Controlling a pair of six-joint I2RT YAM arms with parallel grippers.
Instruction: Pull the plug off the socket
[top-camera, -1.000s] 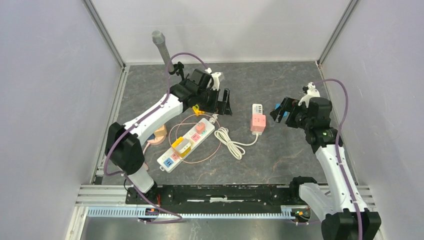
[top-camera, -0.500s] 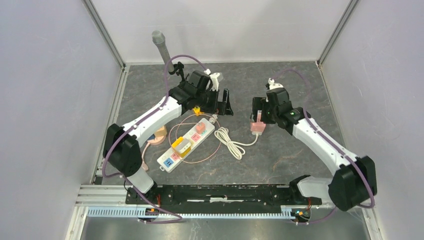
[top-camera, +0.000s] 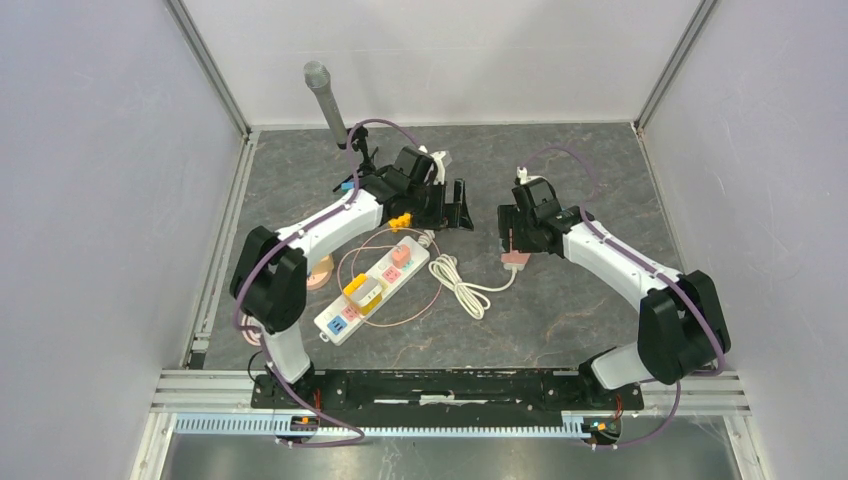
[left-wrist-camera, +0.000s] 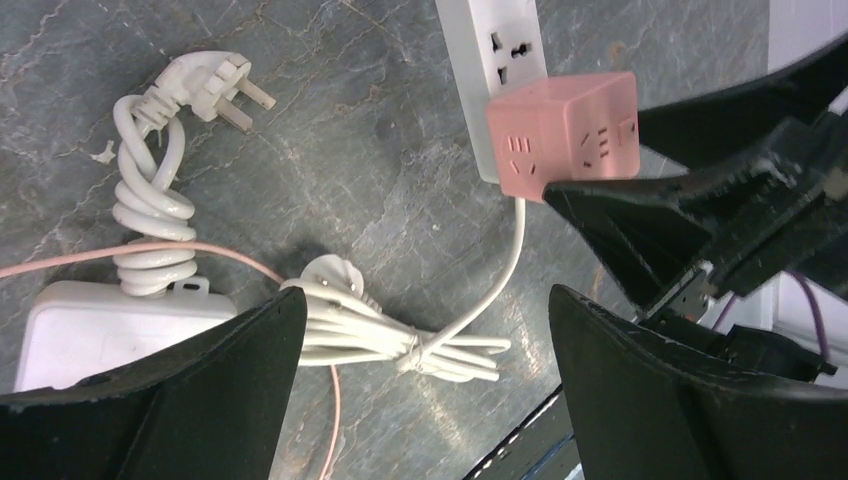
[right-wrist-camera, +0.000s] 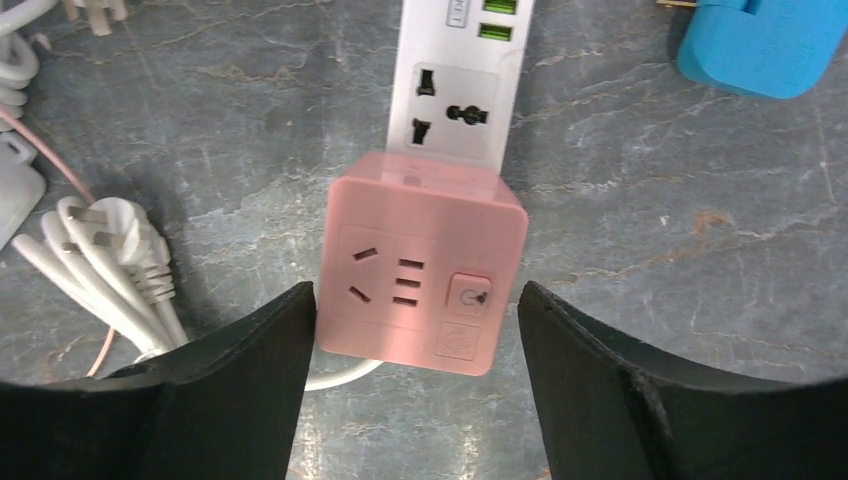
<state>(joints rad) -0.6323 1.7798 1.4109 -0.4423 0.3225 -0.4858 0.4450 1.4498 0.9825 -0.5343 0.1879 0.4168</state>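
Note:
A pink cube plug (right-wrist-camera: 425, 275) sits plugged into the near end of a short white socket strip (right-wrist-camera: 460, 90) on the grey table. My right gripper (right-wrist-camera: 415, 330) is open, with one finger on each side of the pink cube; I cannot tell whether they touch it. From above, the right gripper (top-camera: 515, 235) covers most of the cube (top-camera: 516, 259). My left gripper (top-camera: 455, 205) is open and empty, left of the cube. In its own view it (left-wrist-camera: 425, 340) hangs over a bundled white cord (left-wrist-camera: 400, 335), with the cube (left-wrist-camera: 565, 130) at the upper right.
A long white power strip (top-camera: 372, 283) with pink and yellow plugs lies to the near left, ringed by a thin pink cable. A coiled white cord (top-camera: 460, 280) lies beside it. A blue adapter (right-wrist-camera: 765, 40) lies right of the short strip. A grey cylinder (top-camera: 322, 95) stands far left.
My right arm has swung left from the right side of the table and come down over the pink cube. My left gripper has shifted slightly right and stays open.

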